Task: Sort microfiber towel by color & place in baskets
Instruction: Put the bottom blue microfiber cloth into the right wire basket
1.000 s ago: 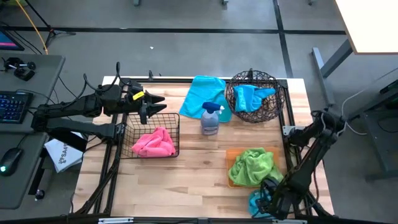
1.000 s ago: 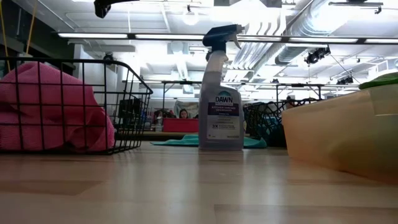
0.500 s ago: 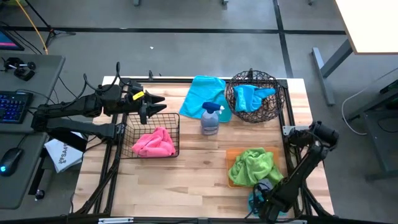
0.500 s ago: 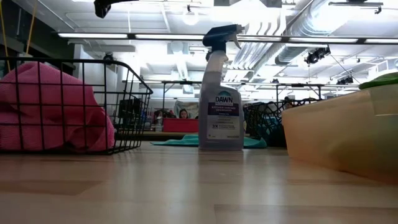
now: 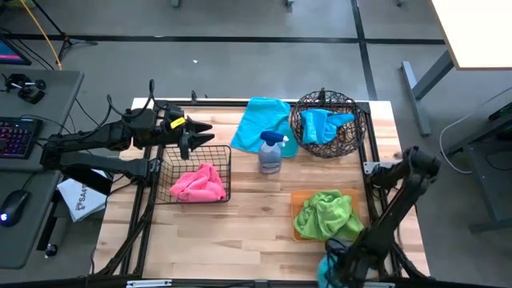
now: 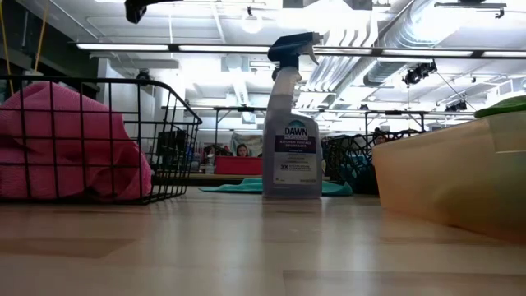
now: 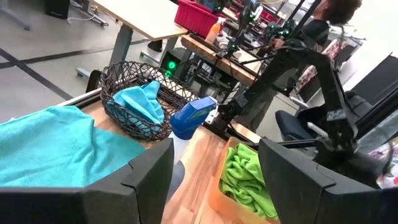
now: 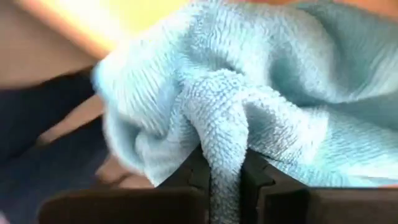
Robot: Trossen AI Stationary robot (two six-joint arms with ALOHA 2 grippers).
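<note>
At the table's near right edge my right gripper is shut on a light blue towel, just near of the orange tray that holds a green towel. My left gripper hangs open above the far rim of the black wire basket, where a pink towel lies. The round woven bowl basket at the far right holds a blue towel. A teal towel lies spread flat on the table beside it. My right gripper pinches a raised fold of the light blue towel between its two fingers. The fold stands up through the gap, and the rest of the cloth bunches loosely beyond the fingertips. Whether the towel rests on the table does not show.
A Dawn spray bottle stands upright mid-table between the wire basket and the bowl. A black metal frame runs along the table's edges. Bare wood lies at the near middle. Desks and another arm show beyond the table.
My right gripper has gone toward the table's near edge at the light blue towel, and its elbow has swung back toward the right. The towel now shows less beside the gripper in the high view. The left arm has kept still.
</note>
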